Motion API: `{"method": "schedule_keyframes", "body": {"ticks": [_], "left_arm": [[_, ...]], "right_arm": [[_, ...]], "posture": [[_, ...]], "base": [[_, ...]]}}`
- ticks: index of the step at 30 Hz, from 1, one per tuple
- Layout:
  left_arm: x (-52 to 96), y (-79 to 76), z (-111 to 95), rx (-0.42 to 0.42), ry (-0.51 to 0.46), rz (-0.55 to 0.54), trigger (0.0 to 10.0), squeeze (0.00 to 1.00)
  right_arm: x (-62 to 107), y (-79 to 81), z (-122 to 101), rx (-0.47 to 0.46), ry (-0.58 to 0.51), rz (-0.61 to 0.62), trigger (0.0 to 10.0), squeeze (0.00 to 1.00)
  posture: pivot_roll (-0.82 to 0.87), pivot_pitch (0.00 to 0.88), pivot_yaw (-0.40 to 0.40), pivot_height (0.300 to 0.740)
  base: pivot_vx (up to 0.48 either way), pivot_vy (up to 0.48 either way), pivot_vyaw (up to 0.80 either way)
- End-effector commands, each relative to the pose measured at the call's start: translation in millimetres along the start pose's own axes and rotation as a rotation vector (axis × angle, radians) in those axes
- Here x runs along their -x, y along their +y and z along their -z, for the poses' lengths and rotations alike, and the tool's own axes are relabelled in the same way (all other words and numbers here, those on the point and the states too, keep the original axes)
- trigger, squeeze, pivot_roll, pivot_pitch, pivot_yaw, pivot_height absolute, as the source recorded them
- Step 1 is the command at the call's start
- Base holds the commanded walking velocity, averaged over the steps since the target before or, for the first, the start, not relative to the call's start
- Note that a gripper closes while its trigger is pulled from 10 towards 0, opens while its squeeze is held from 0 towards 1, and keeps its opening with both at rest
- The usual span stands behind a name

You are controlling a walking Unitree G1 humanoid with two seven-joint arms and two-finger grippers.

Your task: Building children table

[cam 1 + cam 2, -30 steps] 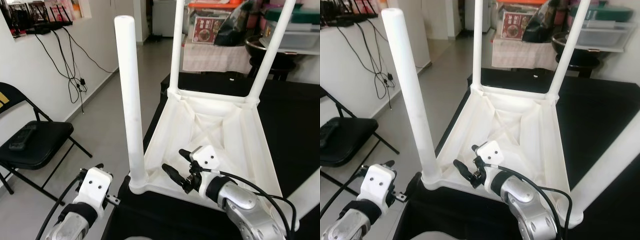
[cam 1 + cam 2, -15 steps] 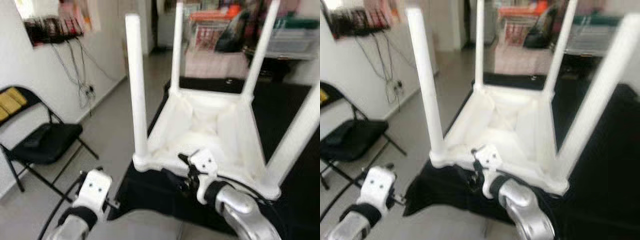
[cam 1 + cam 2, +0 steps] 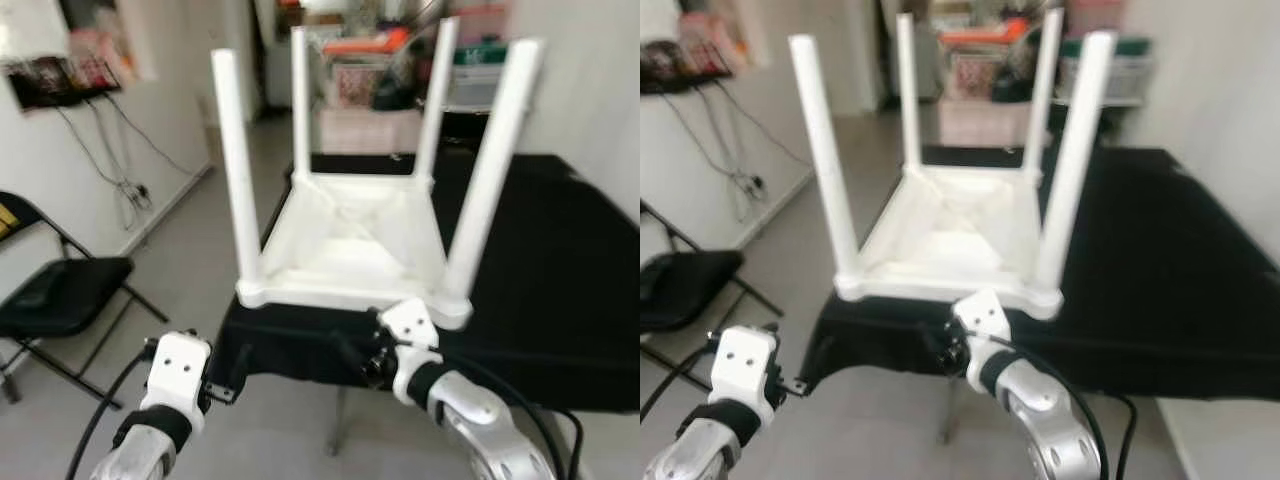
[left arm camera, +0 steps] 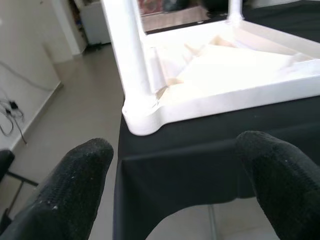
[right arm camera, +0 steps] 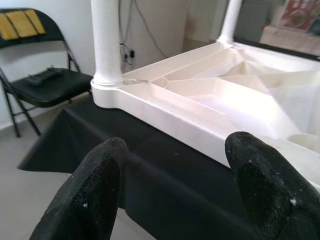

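Observation:
A white plastic children's table [image 3: 345,250] lies upside down on a black-covered table [image 3: 560,260], with its legs pointing up. My right gripper [image 3: 358,340] hovers just in front of the white table's near edge, open and holding nothing. In the right wrist view the fingers [image 5: 95,200] frame the near rim [image 5: 200,125] and a corner leg [image 5: 106,40]. My left gripper [image 4: 175,165] is lower and off the left corner, open and holding nothing, facing the near left leg socket [image 4: 140,107].
A black folding chair [image 3: 60,295] stands on the grey floor at my left, by a white wall with hanging cables [image 3: 120,170]. Boxes and clutter [image 3: 380,70] fill the back of the room. The black cloth hangs over the near table edge [image 3: 290,350].
The whole view has pulled back and is blurred, so the camera moved away and all the legs now show. My right gripper, earlier over the rim, now sits in front of it.

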State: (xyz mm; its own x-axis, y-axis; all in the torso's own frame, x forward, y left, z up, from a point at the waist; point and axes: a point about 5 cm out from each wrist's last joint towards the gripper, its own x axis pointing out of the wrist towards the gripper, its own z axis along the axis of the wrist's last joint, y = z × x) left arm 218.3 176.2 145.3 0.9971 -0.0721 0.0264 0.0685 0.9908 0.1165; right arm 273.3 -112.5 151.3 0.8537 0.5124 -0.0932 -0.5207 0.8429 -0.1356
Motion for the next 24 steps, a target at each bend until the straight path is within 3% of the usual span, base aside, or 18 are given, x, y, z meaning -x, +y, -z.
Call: {"method": "schedule_keyframes", "body": {"ticks": [1, 3, 10, 24], "left_arm": [[2.0, 8.2, 9.5, 0.043, 0.035, -0.073, 10.0, 0.0], [2.0, 8.2, 9.5, 0.043, 0.035, -0.073, 10.0, 0.0], [-1.9, 8.1, 10.6, 0.091, 0.026, -0.096, 10.0, 0.0], [-10.0, 4.4, 8.3, 0.09, -0.003, -0.081, 10.0, 0.0]], "right_arm": [[-5.0, 4.5, 0.1, 0.03, -0.008, -0.012, 10.0, 0.0], [-5.0, 4.5, 0.1, 0.03, -0.008, -0.012, 10.0, 0.0], [-11.5, 5.5, -2.7, 0.09, -0.024, -0.023, 10.0, 0.0], [-14.1, 2.6, -1.6, 0.132, -0.039, -0.017, 10.0, 0.0]], "posture": [[-0.01, 0.04, -0.044, 0.74], [-0.01, 0.04, -0.044, 0.74], [-0.01, 0.03, -0.053, 0.74], [-0.06, 0.024, -0.051, 0.74]], "base": [[0.0, 0.0, 0.0], [0.0, 0.0, 0.0], [0.0, -0.48, 0.0], [0.0, 0.0, 0.0]]}}
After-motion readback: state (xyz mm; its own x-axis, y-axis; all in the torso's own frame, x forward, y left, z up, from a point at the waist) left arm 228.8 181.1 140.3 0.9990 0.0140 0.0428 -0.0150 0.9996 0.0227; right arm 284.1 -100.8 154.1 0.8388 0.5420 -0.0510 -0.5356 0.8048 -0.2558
